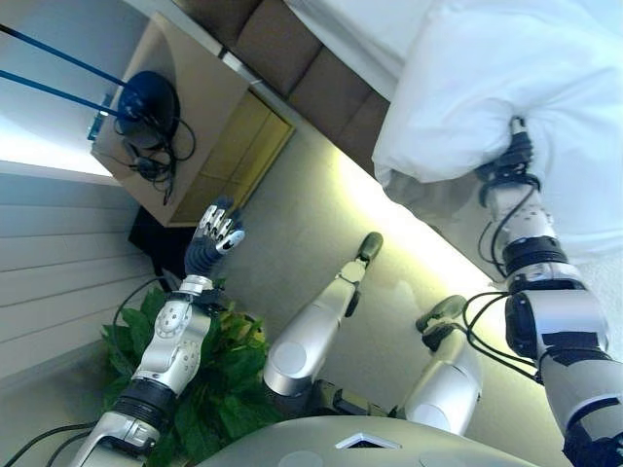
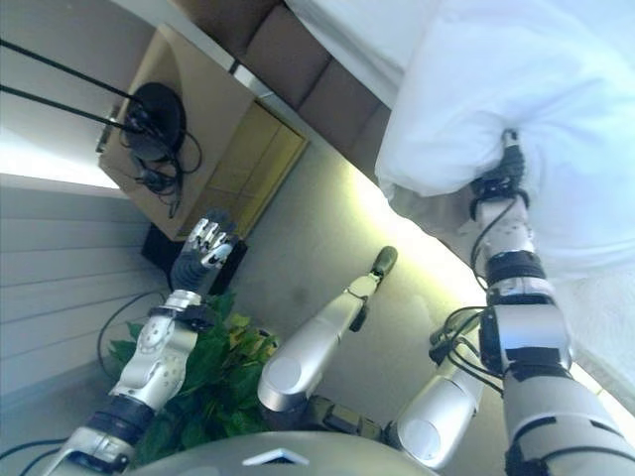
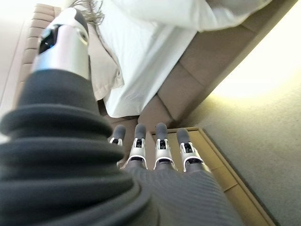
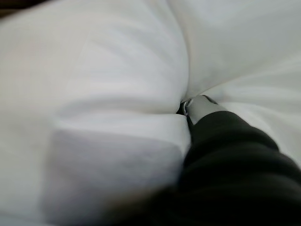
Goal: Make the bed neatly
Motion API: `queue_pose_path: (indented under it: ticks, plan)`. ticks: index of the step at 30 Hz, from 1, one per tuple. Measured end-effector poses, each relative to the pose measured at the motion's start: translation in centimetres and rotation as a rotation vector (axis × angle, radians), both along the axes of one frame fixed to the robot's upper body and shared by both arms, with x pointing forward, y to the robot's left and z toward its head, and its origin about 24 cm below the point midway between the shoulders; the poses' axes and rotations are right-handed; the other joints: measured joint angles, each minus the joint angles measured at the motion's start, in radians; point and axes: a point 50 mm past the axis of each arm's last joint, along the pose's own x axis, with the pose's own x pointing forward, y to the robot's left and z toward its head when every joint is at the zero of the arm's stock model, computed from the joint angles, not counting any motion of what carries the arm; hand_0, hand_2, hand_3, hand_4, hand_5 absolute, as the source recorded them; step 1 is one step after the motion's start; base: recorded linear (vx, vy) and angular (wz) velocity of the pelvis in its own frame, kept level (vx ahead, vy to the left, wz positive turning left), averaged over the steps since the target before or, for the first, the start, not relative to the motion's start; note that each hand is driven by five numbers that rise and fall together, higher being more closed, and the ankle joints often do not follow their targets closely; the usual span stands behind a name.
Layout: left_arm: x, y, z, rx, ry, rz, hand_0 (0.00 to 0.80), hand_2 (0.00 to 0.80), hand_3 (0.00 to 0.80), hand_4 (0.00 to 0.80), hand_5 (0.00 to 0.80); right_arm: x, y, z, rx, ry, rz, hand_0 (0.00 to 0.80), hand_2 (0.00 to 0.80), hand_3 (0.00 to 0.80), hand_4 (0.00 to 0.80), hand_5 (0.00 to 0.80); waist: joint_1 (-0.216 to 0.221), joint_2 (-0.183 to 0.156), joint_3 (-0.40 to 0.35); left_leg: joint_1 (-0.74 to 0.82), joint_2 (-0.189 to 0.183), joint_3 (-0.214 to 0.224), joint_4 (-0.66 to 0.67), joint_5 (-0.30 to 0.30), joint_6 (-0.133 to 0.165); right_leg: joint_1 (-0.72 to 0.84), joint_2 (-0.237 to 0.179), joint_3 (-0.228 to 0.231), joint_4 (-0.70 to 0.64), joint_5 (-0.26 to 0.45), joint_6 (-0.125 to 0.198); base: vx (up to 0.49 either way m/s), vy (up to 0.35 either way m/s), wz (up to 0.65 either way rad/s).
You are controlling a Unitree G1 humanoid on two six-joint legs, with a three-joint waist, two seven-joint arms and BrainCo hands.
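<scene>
Currently, right robot hand (image 1: 513,136): buried in white duvet (image 1: 487,88), fingers hidden, grip unclear.
Left robot hand (image 1: 216,232): spread, idle.
Tip: set duvet square at bed (image 1: 350,29) edge.

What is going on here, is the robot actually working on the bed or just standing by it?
It is working on it. The right hand is buried in a white duvet at the bed's edge, with its fingers hidden in the fabric, so whether it is gripping cannot be seen. The left hand is held up open in the air, away from the bed, touching nothing, near a wooden nightstand. White bedding lies rumpled on the bed.
</scene>
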Motion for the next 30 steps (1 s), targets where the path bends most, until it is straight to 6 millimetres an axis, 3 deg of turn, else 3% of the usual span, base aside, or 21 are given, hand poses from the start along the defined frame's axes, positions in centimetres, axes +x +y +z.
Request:
queue_pose_path:
  ticks: [6, 17, 26, 27, 28, 30]
  plan:
    - [0.1, -1.4, -0.4, -0.019, 0.031, -0.026, 0.0, 0.0, 0.0, 0.0, 0.0, 0.5, 3.5, 0.1, -0.195, 0.079, 0.073, 0.8, 0.8, 0.8, 0.8, 0.8, 0.004, 0.016, -0.013, 0.019, -0.004, -0.006, -0.012, 0.002, 0.0, 0.018, -0.003, -0.001, 0.001, -0.014, 0.006, 0.005, 0.009, 0.05]
    - [0.0, -2.3, -1.0, -0.015, 0.064, -0.061, 0.0, 0.0, 0.0, 0.0, 0.0, 0.5, 9.2, -0.3, -0.316, 0.126, 0.194, 0.8, 0.8, 0.8, 0.8, 0.8, 0.013, 0.037, -0.061, 0.044, -0.006, -0.029, -0.023, -0.003, -0.012, 0.044, -0.008, -0.021, 0.019, -0.045, 0.006, 0.016, -0.018, 0.06]
    - [0.0, -2.9, -1.3, -0.04, 0.078, -0.071, 0.0, 0.0, 0.0, 0.0, 0.0, 0.0, 9.2, -1.8, -0.357, 0.222, 0.178, 0.8, 0.8, 0.8, 0.8, 0.8, 0.027, 0.039, -0.074, 0.045, -0.002, -0.032, -0.019, -0.001, -0.017, 0.044, -0.006, -0.024, 0.028, -0.054, 0.002, -0.024, -0.041, 0.0]
    - [0.0, -3.0, -1.3, -0.041, 0.078, -0.071, 0.0, 0.0, 0.0, 0.0, 0.0, -0.1, 9.1, -2.1, -0.358, 0.237, 0.177, 0.565, 0.565, 0.565, 0.565, 0.565, 0.027, 0.036, -0.075, 0.044, -0.002, -0.033, -0.019, -0.001, -0.017, 0.043, -0.006, -0.024, 0.028, -0.054, 0.002, -0.035, -0.049, 0.01]
    - [0.1, -3.0, -1.3, -0.04, 0.078, -0.07, 0.0, 0.0, 0.0, 0.0, 0.0, -0.2, 9.0, -2.5, -0.361, 0.255, 0.182, 0.0, 0.0, 0.0, 0.0, 0.0, 0.027, 0.033, -0.076, 0.044, -0.002, -0.033, -0.019, -0.001, -0.018, 0.043, -0.005, -0.025, 0.028, -0.054, 0.002, -0.027, -0.045, 0.01]
    - [0.1, -3.0, -1.3, -0.027, 0.078, -0.067, 0.0, 0.0, 0.0, 0.0, 0.0, -0.4, 9.2, -3.3, -0.381, 0.285, 0.211, 0.0, 0.0, 0.0, 0.0, 0.0, 0.028, 0.027, -0.079, 0.041, -0.001, -0.035, -0.019, -0.002, -0.019, 0.042, -0.004, -0.026, 0.025, -0.054, 0.001, -0.023, -0.036, 0.01]
